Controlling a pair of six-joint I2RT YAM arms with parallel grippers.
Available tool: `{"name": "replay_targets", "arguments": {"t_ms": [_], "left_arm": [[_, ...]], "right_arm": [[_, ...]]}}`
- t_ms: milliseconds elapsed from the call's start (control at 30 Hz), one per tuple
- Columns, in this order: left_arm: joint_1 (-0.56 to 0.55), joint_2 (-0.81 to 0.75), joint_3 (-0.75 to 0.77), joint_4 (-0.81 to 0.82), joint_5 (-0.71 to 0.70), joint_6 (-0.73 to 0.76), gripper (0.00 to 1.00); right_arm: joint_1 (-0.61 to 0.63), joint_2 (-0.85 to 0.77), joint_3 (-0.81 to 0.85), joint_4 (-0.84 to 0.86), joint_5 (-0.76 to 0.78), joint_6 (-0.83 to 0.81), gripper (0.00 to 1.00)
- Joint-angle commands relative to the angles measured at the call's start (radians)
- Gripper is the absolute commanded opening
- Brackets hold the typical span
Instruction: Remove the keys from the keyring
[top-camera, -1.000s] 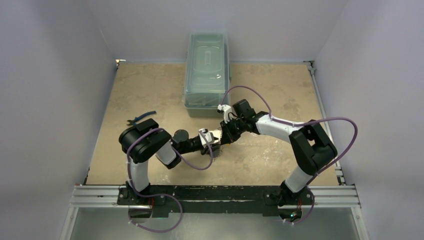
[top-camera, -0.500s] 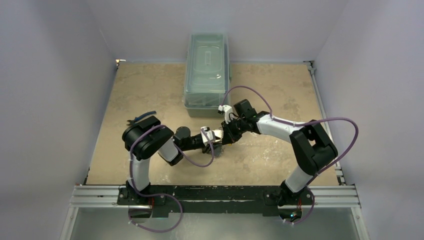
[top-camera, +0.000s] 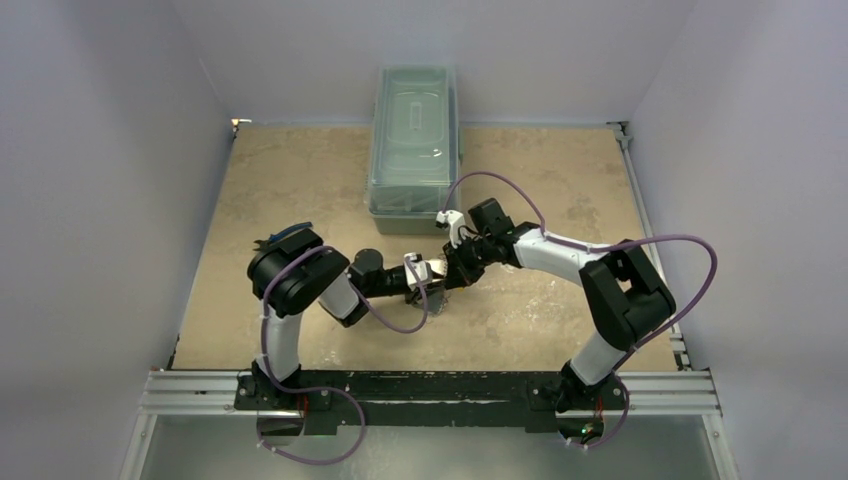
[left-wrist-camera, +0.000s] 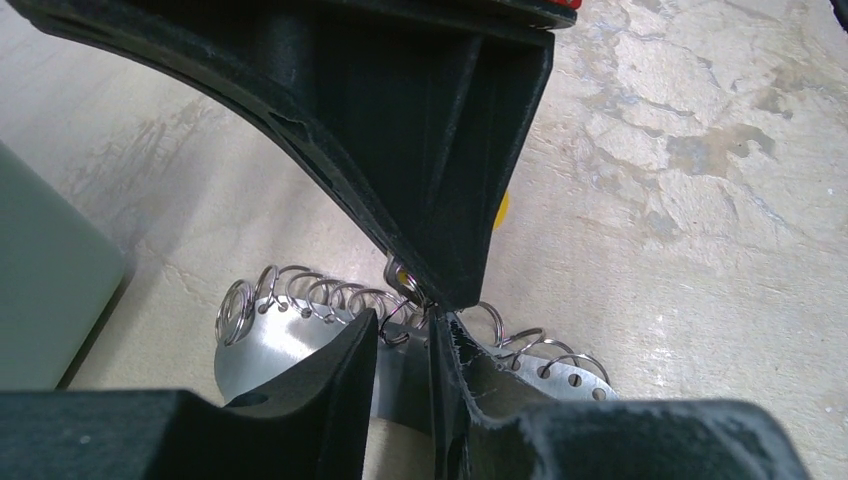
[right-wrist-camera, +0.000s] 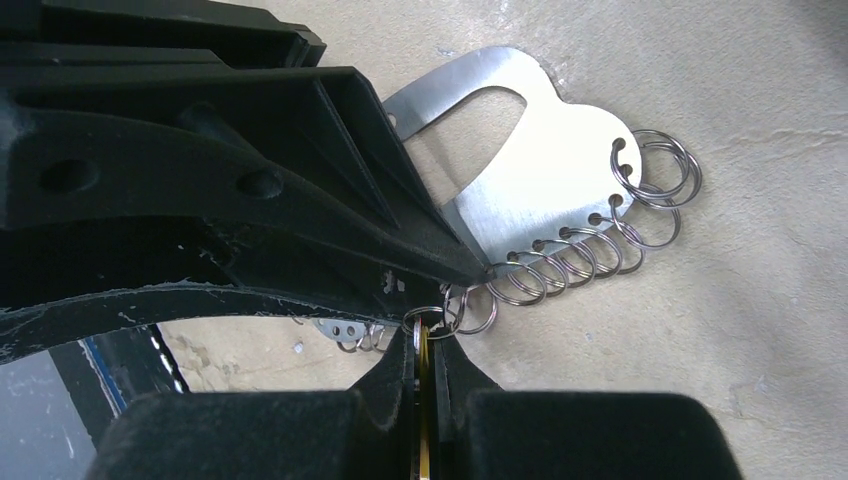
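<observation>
Tan table (top-camera: 300, 180): right gripper (right-wrist-camera: 425, 345) clamps a key (right-wrist-camera: 424, 430), and just ahead the left gripper (left-wrist-camera: 405, 322) straddles the keyring (right-wrist-camera: 540, 180), jaws nearly together and grip unclear, likely bracing it for pull-off.

A clear plastic box (top-camera: 414, 135) with its lid on stood at the far middle of the mottled beige worktop (top-camera: 560, 170). Blue-handled pliers (top-camera: 287, 235) lay near the left side, partly hidden. A metal rail (top-camera: 430, 392) ran along the near edge, and pale walls enclosed the rest.
</observation>
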Motion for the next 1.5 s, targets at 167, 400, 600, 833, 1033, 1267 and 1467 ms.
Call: {"name": "replay_targets", "arguments": {"t_ms": [167,400,600,833,1033,1267,1467], "left_arm": [[0.007,0.037,0.043,0.009,0.082,0.013,0.16],[0.009,0.004,0.015,-0.031,0.06,0.013,0.13],[0.009,0.044,0.036,-0.001,0.043,-0.028,0.11],[0.009,0.02,0.025,-0.044,0.02,-0.026,0.0],[0.009,-0.017,0.021,-0.096,-0.07,-0.056,0.0],[0.003,-0.06,-0.004,-0.087,-0.177,-0.121,0.0],[-0.019,-0.088,-0.054,-0.015,-0.236,-0.115,0.0]], "right_arm": [[-0.021,-0.044,0.004,0.0,-0.042,-0.048,0.0],[-0.052,-0.046,0.004,-0.008,-0.059,-0.066,0.0],[-0.059,-0.047,0.007,-0.018,-0.068,-0.076,0.0],[-0.069,-0.057,0.0,-0.021,-0.071,-0.087,0.0],[-0.077,-0.058,0.0,-0.033,-0.063,-0.102,0.0],[-0.077,-0.052,-0.004,-0.009,-0.036,-0.071,0.0],[-0.077,-0.021,-0.006,0.005,-0.014,-0.024,0.0]]}}
